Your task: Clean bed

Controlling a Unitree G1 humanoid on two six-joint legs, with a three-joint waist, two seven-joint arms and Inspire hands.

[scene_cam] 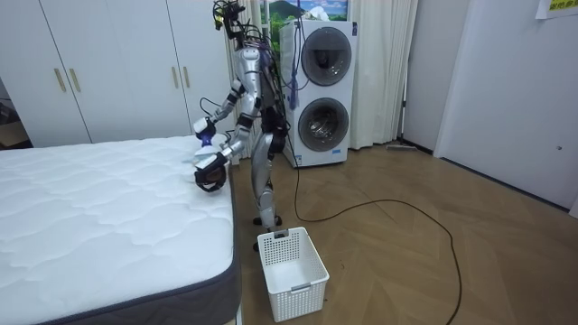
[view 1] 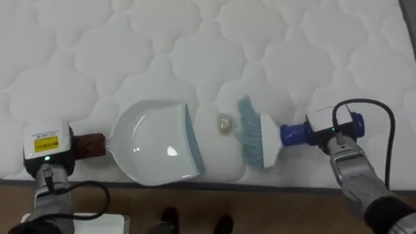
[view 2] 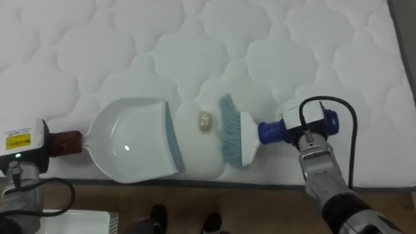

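Observation:
A white dustpan lies on the quilted white mattress near its front edge, mouth facing right. My left hand is shut on its brown handle. A small crumpled scrap sits between the pan's lip and a hand brush with pale blue bristles. My right hand is shut on the brush's blue handle. The bristles stand just right of the scrap. In the room view I stand at the bed's side, both arms reaching over the mattress.
The mattress edge runs along the bottom, with wooden floor below it. A white laundry basket stands on the floor by my feet. Stacked washing machines are behind me, wardrobes beyond the bed.

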